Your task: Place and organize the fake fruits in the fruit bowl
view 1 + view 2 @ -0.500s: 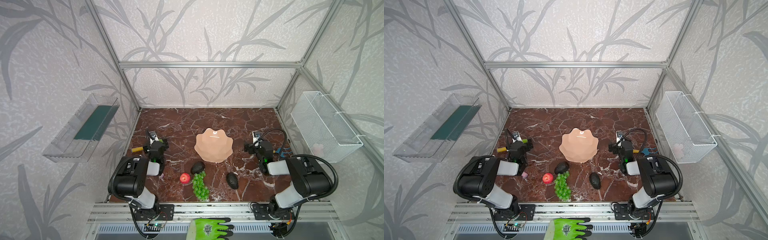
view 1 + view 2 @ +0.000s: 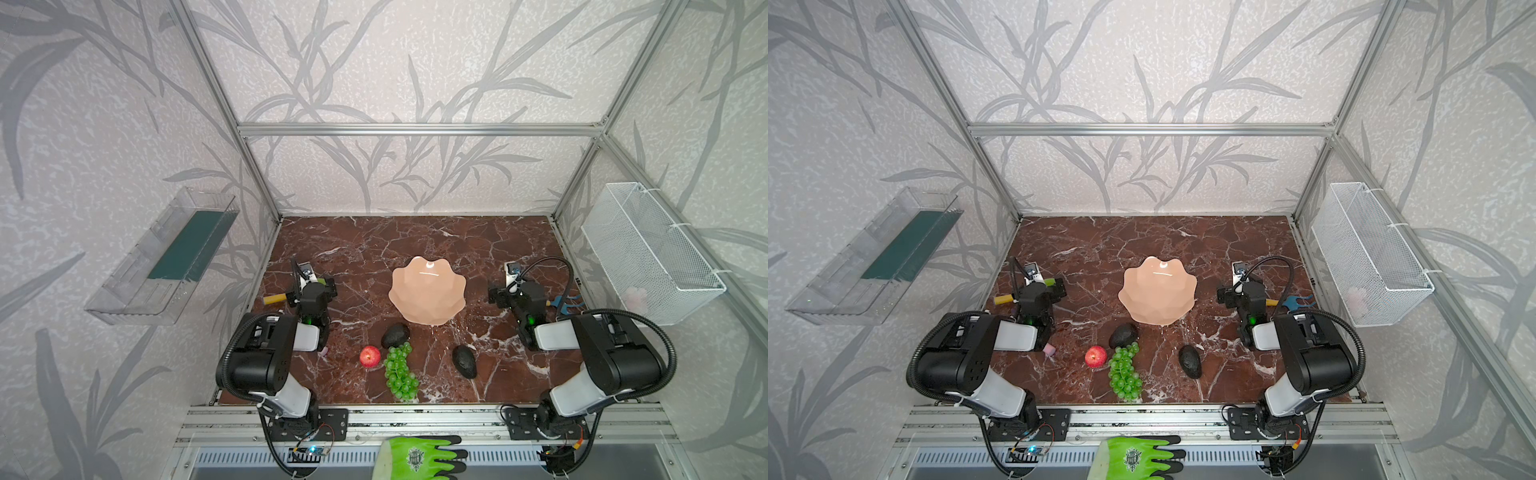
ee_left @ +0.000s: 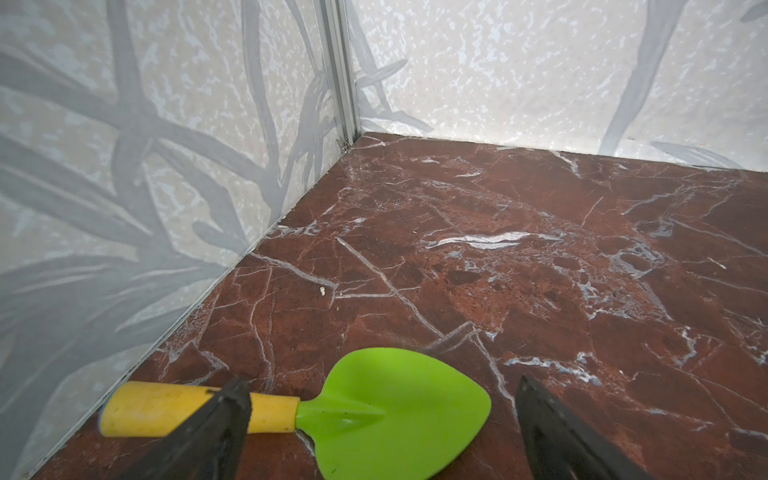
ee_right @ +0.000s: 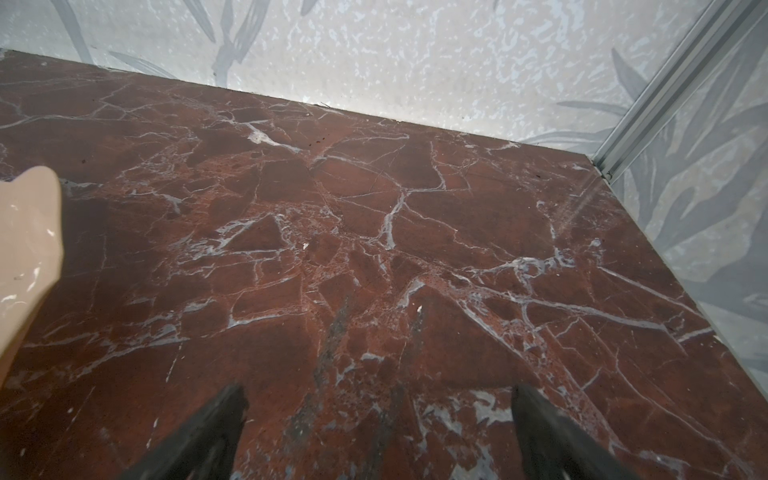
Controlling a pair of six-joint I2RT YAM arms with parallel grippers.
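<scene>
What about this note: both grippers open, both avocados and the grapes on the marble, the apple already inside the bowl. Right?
One error. The apple is not in the bowl; both top views show it on the marble beside the grapes. The rest stands: the left avocado and right avocado lie on the marble, left gripper and right gripper open.

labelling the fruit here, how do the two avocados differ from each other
The left avocado lies just in front of the fruit bowl; the right avocado lies farther from it. The left avocado seems to touch the grapes; the right avocado lies alone. The left avocado looks rounder, the right avocado longer. Both are dark, bumpy and outside the bowl.
</scene>
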